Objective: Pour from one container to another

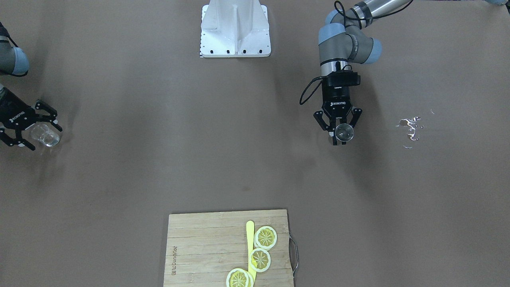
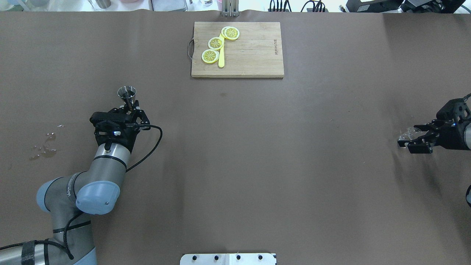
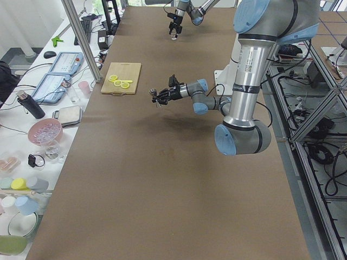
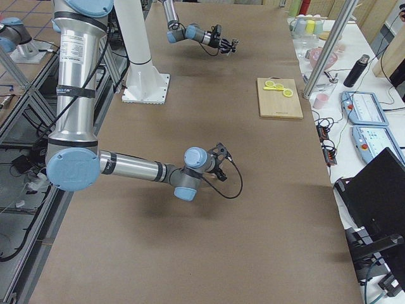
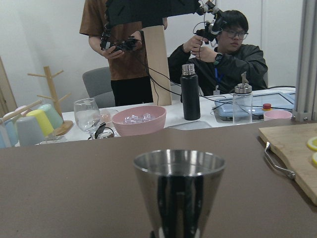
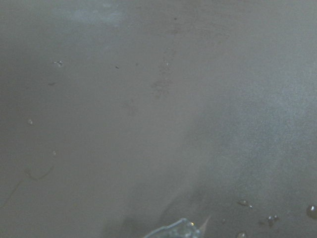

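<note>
A small steel jigger [image 2: 127,92] stands upright in my left gripper [image 2: 129,107], which is shut on its narrow waist. The front view shows this gripper [image 1: 340,138] over the brown table [image 1: 199,159] with the jigger's [image 1: 344,132] open mouth facing up. In the left wrist view the jigger's cup [image 5: 179,191] fills the lower middle. Far off at the table's other side, my right gripper [image 2: 408,137] is open around a clear glass [image 2: 407,134]. In the front view the glass [image 1: 46,134] looks tilted in this gripper [image 1: 46,138]. Only the glass's rim [image 6: 173,230] shows in the right wrist view.
A puddle of spilled water [image 2: 44,147] lies on the table left of my left arm. At the far edge lies a wooden cutting board [image 2: 250,51] with lemon slices [image 2: 215,43] and a yellow knife [image 2: 221,59]. The robot's white base [image 1: 235,30] stands between the arms.
</note>
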